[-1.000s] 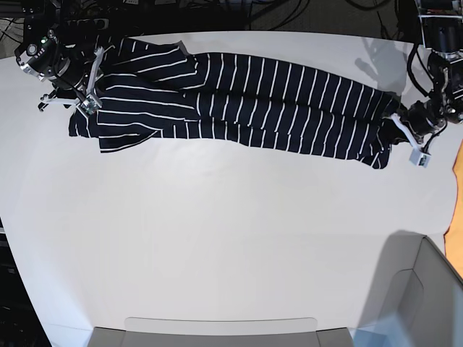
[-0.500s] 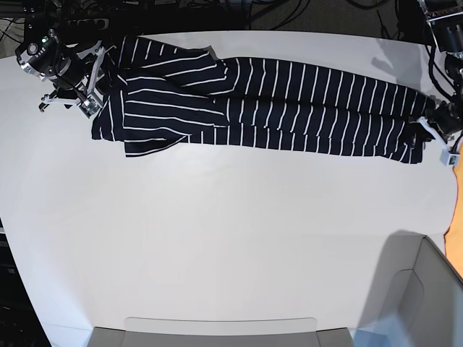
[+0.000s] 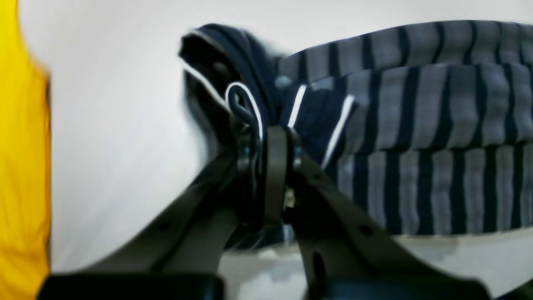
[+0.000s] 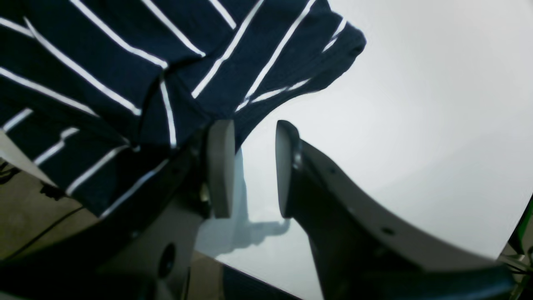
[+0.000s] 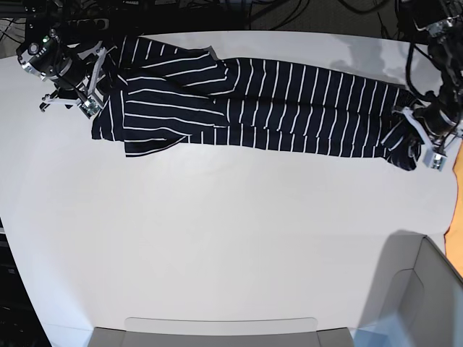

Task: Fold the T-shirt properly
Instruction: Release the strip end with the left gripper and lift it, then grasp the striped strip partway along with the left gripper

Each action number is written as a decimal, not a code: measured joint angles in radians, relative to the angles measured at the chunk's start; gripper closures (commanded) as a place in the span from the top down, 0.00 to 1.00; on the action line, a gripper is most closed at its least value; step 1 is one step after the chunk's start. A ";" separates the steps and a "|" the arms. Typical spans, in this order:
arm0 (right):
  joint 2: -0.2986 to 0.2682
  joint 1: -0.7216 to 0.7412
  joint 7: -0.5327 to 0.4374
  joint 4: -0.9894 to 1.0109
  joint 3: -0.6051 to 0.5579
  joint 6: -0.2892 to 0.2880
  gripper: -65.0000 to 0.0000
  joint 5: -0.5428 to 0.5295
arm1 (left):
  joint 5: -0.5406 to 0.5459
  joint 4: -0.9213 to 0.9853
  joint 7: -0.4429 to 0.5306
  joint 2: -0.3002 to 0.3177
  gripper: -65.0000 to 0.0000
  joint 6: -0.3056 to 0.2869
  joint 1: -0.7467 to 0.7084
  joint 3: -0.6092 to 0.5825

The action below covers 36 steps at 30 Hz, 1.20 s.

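The T-shirt (image 5: 260, 108), dark navy with thin white stripes, lies stretched in a long band along the table's far side. My left gripper (image 5: 419, 139) holds its right end, which is bunched up. In the left wrist view the left gripper (image 3: 268, 143) is shut on a wad of the T-shirt (image 3: 416, 125). My right gripper (image 5: 85, 92) stands at the shirt's left end. In the right wrist view the right gripper (image 4: 252, 166) is open with bare table between its pads, and the T-shirt (image 4: 125, 62) hem runs behind one pad.
An orange cloth (image 3: 23, 146) lies just past the left gripper at the table's right edge (image 5: 459, 249). A grey box (image 5: 427, 289) stands at the front right and a flat grey tray (image 5: 217, 329) at the front edge. Cables run behind the table.
The left gripper first dragged the shirt to the right, pulling it straight, then came back a little, bunching the right end. The right gripper has barely moved and stays open.
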State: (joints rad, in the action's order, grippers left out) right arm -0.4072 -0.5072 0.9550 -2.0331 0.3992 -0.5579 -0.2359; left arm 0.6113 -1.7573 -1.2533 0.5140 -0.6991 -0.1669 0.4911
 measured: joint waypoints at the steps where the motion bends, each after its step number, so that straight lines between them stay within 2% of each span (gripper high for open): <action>1: 0.001 0.005 -0.001 0.000 0.000 0.000 0.27 -0.001 | 0.000 -0.027 0.001 -0.020 0.00 0.002 -0.017 0.000; 6: 0.010 0.003 0.000 -0.001 0.000 0.000 0.27 0.000 | -0.008 -0.147 -0.025 -0.135 0.00 0.002 -0.096 -0.002; 10: 0.008 0.006 -0.001 -0.001 0.000 0.000 0.27 0.000 | 0.034 -0.230 -0.019 -0.170 0.00 0.002 -0.124 -0.108; 12: 0.010 0.006 -0.001 -0.001 -0.002 0.000 0.27 0.000 | 0.072 -0.252 -0.001 -0.214 0.00 -0.001 -0.130 -0.139; 18: 0.010 0.006 0.001 -0.001 -0.002 0.000 0.27 0.000 | 0.068 -0.247 -0.005 -0.324 0.00 0.002 -0.115 -0.206; 25: 0.012 0.006 -0.001 -0.001 -0.002 0.000 0.27 0.001 | 0.069 -0.226 0.024 -0.380 0.00 0.003 -0.088 -0.288; 27: 0.011 0.006 -0.001 -0.001 -0.002 0.000 0.27 0.002 | 0.069 -0.225 0.024 -0.396 0.00 0.041 -0.089 -0.306; 29: 0.012 0.005 -0.001 -0.001 -0.002 0.000 0.27 0.001 | 0.069 -0.215 0.031 -0.412 0.00 0.053 -0.089 -0.335; 36: 0.012 0.005 -0.001 -0.001 -0.002 0.000 0.27 0.003 | 0.069 -0.175 0.057 -0.428 0.00 0.059 -0.090 -0.357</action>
State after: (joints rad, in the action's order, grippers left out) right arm -0.3954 -0.5018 0.9543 -2.0338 0.3973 -0.5579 -0.2333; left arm 0.6800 -1.9320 -1.1965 0.0856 -0.6399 -0.2565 0.1337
